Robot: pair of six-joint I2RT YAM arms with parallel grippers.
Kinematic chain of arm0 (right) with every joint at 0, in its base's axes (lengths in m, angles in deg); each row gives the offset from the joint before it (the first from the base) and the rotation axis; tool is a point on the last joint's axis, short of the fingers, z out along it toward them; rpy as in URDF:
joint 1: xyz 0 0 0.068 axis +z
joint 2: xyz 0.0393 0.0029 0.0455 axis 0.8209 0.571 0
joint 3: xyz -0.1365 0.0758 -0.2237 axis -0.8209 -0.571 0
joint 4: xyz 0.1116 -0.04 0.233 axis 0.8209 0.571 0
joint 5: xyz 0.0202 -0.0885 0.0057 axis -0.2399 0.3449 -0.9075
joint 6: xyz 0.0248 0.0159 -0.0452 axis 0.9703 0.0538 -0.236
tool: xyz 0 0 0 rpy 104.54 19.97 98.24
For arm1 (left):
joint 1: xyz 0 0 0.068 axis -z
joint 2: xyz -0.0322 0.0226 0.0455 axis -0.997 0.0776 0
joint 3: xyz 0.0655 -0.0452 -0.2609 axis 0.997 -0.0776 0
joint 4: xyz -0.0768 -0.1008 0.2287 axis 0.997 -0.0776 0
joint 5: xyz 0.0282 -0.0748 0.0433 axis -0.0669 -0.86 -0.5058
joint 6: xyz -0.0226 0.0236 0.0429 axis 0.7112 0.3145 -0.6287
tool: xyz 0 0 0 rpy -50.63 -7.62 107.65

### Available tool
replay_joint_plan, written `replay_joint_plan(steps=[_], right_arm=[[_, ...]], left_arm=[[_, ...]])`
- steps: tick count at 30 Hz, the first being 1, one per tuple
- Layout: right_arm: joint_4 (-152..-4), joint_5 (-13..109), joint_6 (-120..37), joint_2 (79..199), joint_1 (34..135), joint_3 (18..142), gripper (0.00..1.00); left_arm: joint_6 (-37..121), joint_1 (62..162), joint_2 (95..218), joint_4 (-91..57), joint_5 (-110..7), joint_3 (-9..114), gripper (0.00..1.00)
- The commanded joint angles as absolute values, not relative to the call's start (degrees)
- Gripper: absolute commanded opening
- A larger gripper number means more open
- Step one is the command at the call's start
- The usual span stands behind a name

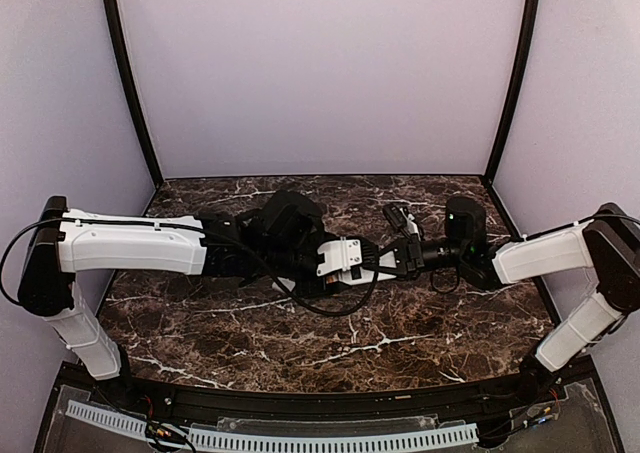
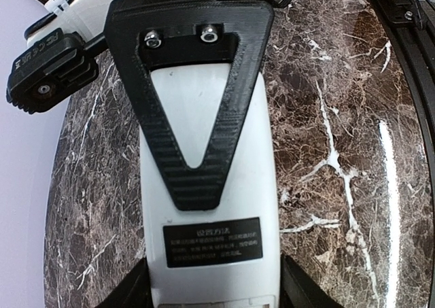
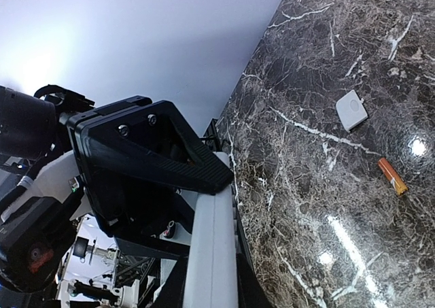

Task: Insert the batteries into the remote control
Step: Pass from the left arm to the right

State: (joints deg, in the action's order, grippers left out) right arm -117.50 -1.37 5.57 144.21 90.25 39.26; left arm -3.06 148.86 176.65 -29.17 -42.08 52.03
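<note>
The remote control (image 2: pixel 207 206) shows its plain white back with a black label. My left gripper (image 2: pixel 214 291) is shut on its two long sides. My right gripper (image 3: pixel 211 284) is shut on the same remote (image 3: pixel 214 247) across its thickness, and one of its ribbed black fingers (image 2: pixel 194 158) lies flat on the back. One orange-copper battery (image 3: pixel 393 175) lies loose on the marble. The other battery is out of view. In the top view both wrists meet over mid-table and hide the remote.
A small white square cover (image 3: pixel 351 110) lies on the dark marble table (image 1: pixel 400 323) a little beyond the battery. Purple walls close in the back and both sides. The table's near edge has a black rail (image 1: pixel 320 403).
</note>
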Motion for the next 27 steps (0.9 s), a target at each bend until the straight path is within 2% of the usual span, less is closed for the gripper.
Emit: replay_joint_plan(steps=[1, 4, 6, 11, 18, 23, 27], right_arm=[[-117.5, -3.6, 5.3, 144.7, 90.2, 41.1, 0.11], [-117.3, -3.7, 5.2, 144.7, 90.2, 41.0, 0.00], [-117.3, -3.7, 5.2, 144.7, 90.0, 41.0, 0.00], [-117.3, -3.8, 5.1, 144.4, 88.9, 40.6, 0.00], [-118.2, -3.5, 4.2, 144.2, 87.5, 39.2, 0.00], [-118.1, -4.1, 2.6, 144.5, 87.0, 38.8, 0.00], [-118.0, -4.7, 1.4, 144.6, 86.9, 38.6, 0.00]], left_arm=[[-4.7, 149.4, 175.2, -29.7, -40.9, 52.1, 0.31], [-5.1, 149.4, 175.2, -30.2, -40.3, 52.0, 0.31], [-5.3, 149.5, 175.2, -30.4, -39.9, 52.0, 0.34], [-4.0, 149.5, 174.8, -30.8, -39.8, 52.3, 0.58], [-2.1, 149.5, 173.0, -30.4, -42.2, 52.1, 0.80], [-1.5, 149.5, 169.9, -27.9, -42.5, 50.3, 0.84], [-1.1, 149.3, 166.9, -26.6, -42.0, 48.0, 0.78]])
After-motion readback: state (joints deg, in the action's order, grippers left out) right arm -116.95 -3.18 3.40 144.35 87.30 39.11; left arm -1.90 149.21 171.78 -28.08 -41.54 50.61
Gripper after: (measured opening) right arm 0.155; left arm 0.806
